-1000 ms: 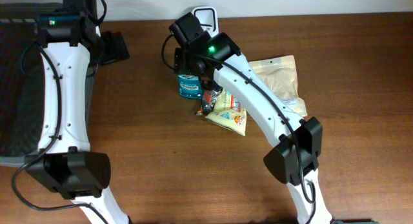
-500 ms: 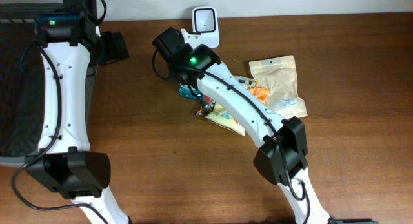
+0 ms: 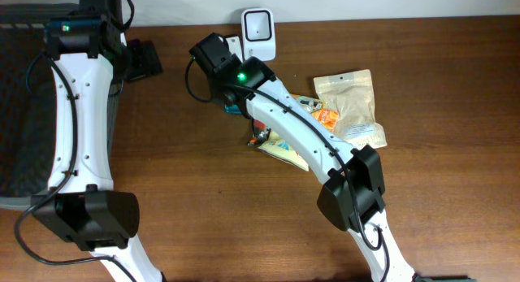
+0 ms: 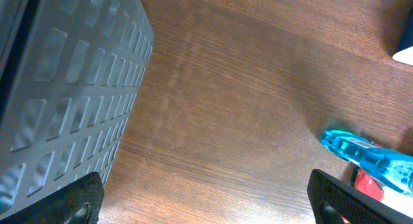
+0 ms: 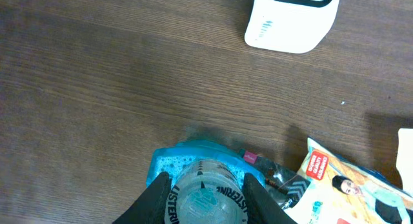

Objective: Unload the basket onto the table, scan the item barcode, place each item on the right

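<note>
My right end effector is narrowed onto the mouthwash bottle, one finger pressed against each side of its clear cap, at the bottom centre of the right wrist view. The bottle stands on the worktop, below the white scanner at the top of the frame and just left of the snack packets. My left end effector is spread wide and empty beside the grey basket.

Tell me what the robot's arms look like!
The left arm and right arm are white tubes with chunky black joints and thin black cables looping alongside. A little green light glows near each wrist. The pincer fingers are black.
</note>
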`<state>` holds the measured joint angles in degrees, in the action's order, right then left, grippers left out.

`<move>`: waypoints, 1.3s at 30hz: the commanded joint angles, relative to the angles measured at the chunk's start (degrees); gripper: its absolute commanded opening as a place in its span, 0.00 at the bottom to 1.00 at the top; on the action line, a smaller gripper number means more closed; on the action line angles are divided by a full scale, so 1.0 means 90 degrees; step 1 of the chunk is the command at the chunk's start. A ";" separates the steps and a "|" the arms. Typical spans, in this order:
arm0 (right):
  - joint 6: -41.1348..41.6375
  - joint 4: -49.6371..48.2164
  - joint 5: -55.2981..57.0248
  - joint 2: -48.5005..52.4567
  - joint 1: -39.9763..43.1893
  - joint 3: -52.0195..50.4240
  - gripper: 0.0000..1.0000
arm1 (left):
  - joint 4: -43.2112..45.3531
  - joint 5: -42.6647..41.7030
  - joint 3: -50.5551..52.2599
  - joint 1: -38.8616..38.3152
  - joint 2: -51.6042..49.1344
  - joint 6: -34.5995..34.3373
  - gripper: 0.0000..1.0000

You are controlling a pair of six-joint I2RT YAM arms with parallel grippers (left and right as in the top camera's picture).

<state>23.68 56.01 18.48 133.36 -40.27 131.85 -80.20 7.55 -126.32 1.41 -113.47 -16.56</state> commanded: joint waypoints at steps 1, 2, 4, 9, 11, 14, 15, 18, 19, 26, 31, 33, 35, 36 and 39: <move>-0.0155 -0.0061 0.0262 -0.0015 0.0029 -0.0007 0.38 | -0.0002 0.0029 -0.0002 -0.0012 -0.0041 -0.0061 0.99; -0.0155 -0.0061 0.0262 -0.0015 0.0029 -0.0007 0.39 | -0.0002 0.0027 -0.0002 -0.0012 -0.0041 -0.0061 0.99; -0.0155 -0.0066 0.0262 -0.0015 0.0029 -0.0005 0.46 | -0.0002 0.0029 -0.0002 -0.0012 -0.0041 -0.0061 0.99; -0.0155 -0.0058 0.0359 -0.0049 0.0029 0.0073 0.80 | -0.0002 0.0027 -0.0002 -0.0015 -0.0041 -0.0061 0.99; -0.0155 -0.0007 0.0359 -0.0151 0.0029 0.0189 0.92 | -0.0002 0.0027 -0.0002 -0.0012 -0.0041 -0.0061 0.99; 0.0221 0.0527 0.0357 -0.0408 0.0056 0.0425 0.99 | -0.0002 0.0029 -0.0002 -0.0012 -0.0041 -0.0061 0.99; 0.0483 0.0826 0.0357 -0.0539 0.0068 0.0449 0.99 | -0.0002 0.0027 -0.0002 -0.0012 -0.0041 -0.0061 0.99; 0.1178 0.1916 0.0357 -0.0850 0.0070 0.0452 0.98 | -0.0002 0.0029 -0.0002 -0.0012 -0.0041 -0.0061 0.99; 0.1564 0.2708 0.0357 -0.0886 0.0056 0.0452 0.98 | -0.0002 0.0027 -0.0002 -0.0012 -0.0041 -0.0061 0.99; 0.1644 0.3830 0.0304 -0.0879 -0.0029 -0.0148 0.99 | -0.0002 0.0027 -0.0002 -0.0012 -0.0041 -0.0061 0.99; 0.1627 0.1814 -0.0240 -0.0879 -0.0202 -0.1498 0.99 | -0.0002 0.0027 -0.0002 -0.0012 -0.0041 -0.0061 0.99; 0.1569 0.0532 -0.0386 -0.0879 -0.0192 -0.1851 0.98 | -0.0002 0.0027 -0.0002 -0.0012 -0.0041 -0.0061 0.99; 0.1566 -0.0012 -0.0367 -0.0872 -0.0192 -0.1875 0.99 | -0.0002 0.0029 -0.0002 -0.0012 -0.0041 -0.0061 0.99; 0.1564 -0.0170 -0.0357 -0.0872 -0.0189 -0.1875 0.99 | -0.0002 0.0027 -0.0002 -0.0012 -0.0041 -0.0061 0.99; 0.1566 -0.0498 -0.0355 -0.0789 -0.0197 -0.1877 0.99 | -0.0002 0.0027 -0.0002 -0.0012 -0.0041 -0.0061 0.99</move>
<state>37.69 52.53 15.33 126.39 -41.89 115.20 -80.34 7.55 -126.32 1.37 -113.49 -16.56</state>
